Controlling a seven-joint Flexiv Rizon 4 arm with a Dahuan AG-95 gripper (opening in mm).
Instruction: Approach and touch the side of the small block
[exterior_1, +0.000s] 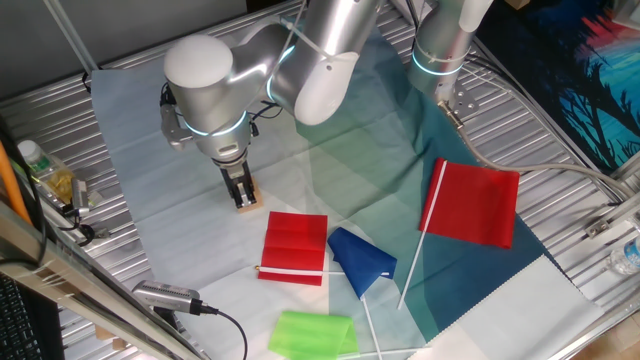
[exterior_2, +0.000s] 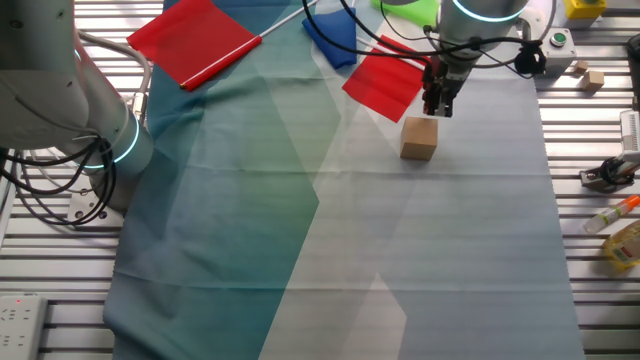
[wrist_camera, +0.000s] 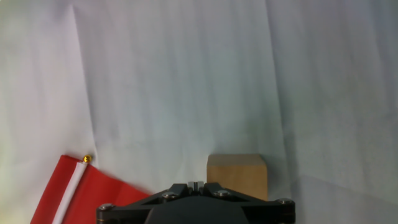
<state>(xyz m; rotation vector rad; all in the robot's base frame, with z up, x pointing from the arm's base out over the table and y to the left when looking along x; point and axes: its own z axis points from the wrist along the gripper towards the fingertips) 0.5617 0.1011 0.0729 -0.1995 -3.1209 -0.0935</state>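
The small plain tan wooden cube (exterior_2: 419, 138) sits on the pale, creased cloth sheet (exterior_2: 440, 250) that covers the slatted metal table (exterior_2: 590, 130), on the light part of the sheet rather than the darker teal part (exterior_2: 230, 190). In the one fixed view the same block (exterior_1: 248, 203) shows only as a sliver at the foot of the black two-finger gripper (exterior_1: 240, 188), which points straight down from the silver arm and hides most of it. In the other fixed view the gripper (exterior_2: 437, 102) hangs just beside the block's far upper edge, with its tips at or very near the top of the side face; whether they touch cannot be told from here. The hand view shows the block (wrist_camera: 237, 176) directly ahead of the gripper's black body (wrist_camera: 196, 202), close in and a little to the right of centre, its top face and front side both visible. The fingers appear drawn together with no gap seen between them in the fixed views, so the claw looks closed and grips nothing. Just beyond the block lies a small red folded flag with a white stick (exterior_2: 385, 80), whose corner and gold-tipped stick (wrist_camera: 78, 180) show at the lower left of the hand view, near the block but apart from it. A blue flag (exterior_1: 360, 258), a larger red flag (exterior_1: 478, 203) and a bright green flag (exterior_1: 312, 333) lie further off on the sheet
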